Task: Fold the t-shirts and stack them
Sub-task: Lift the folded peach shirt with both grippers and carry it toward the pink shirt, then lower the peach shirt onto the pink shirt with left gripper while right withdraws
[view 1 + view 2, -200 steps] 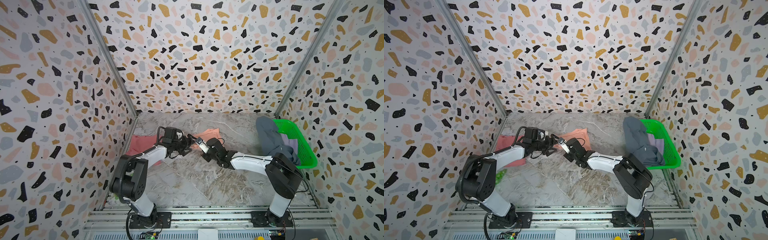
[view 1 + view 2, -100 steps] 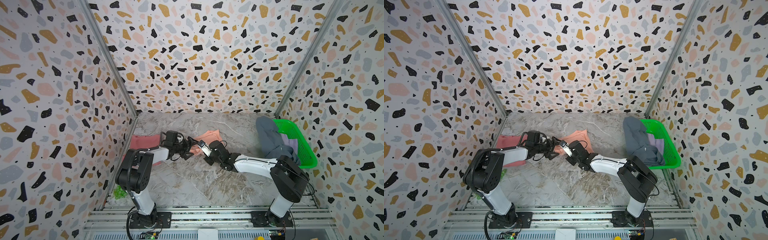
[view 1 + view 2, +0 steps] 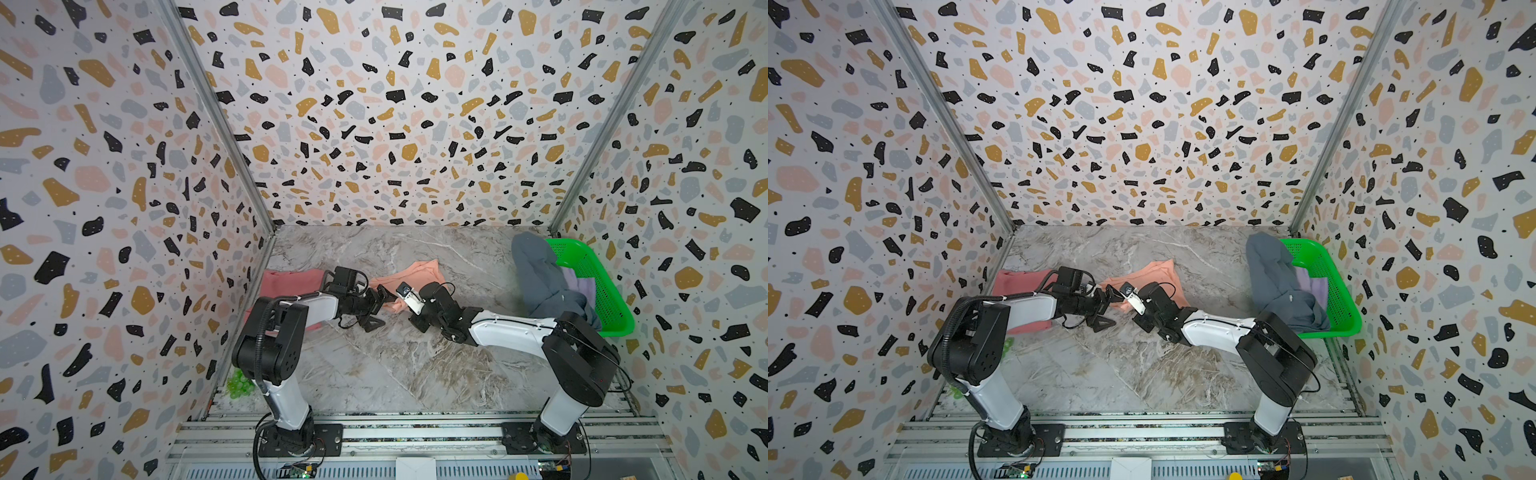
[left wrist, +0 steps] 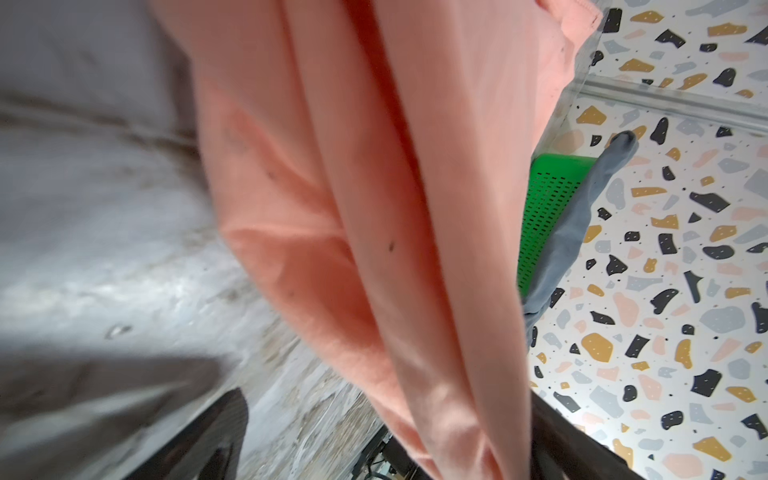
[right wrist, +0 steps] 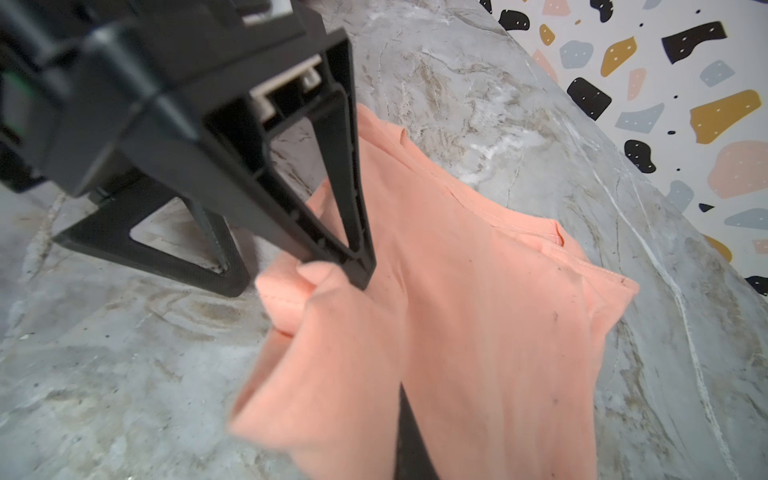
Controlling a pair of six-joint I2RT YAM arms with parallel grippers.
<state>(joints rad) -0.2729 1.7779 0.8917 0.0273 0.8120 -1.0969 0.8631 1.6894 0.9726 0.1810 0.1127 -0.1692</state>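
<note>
The peach-orange t-shirt [image 3: 417, 272] [image 3: 1152, 274] lies crumpled mid-table, its near edge lifted. My right gripper [image 3: 402, 308] [image 5: 399, 415] is shut on that edge, and cloth drapes over its dark finger. My left gripper [image 3: 380, 309] [image 3: 1106, 307] [image 4: 395, 457] stands open right beside it. In the right wrist view its fingers [image 5: 357, 266] are spread, one touching a fold of the peach shirt [image 5: 478, 311]. A rose-red t-shirt [image 3: 291, 282] lies at the left, partly under the left arm. A blue-grey t-shirt [image 3: 540, 278] hangs over the basket's rim, and a lavender one [image 3: 579, 286] lies inside.
The green perforated basket [image 3: 598, 286] [image 3: 1329, 286] stands against the right wall. A cluster of small green balls [image 3: 240, 382] sits at the front left by the wall. Patterned walls close in three sides of the marble table [image 3: 395, 374].
My left gripper's jaws have spread wider and it has sunk a little toward the table at the peach shirt's edge. The right gripper has kept its hold and shifted slightly.
</note>
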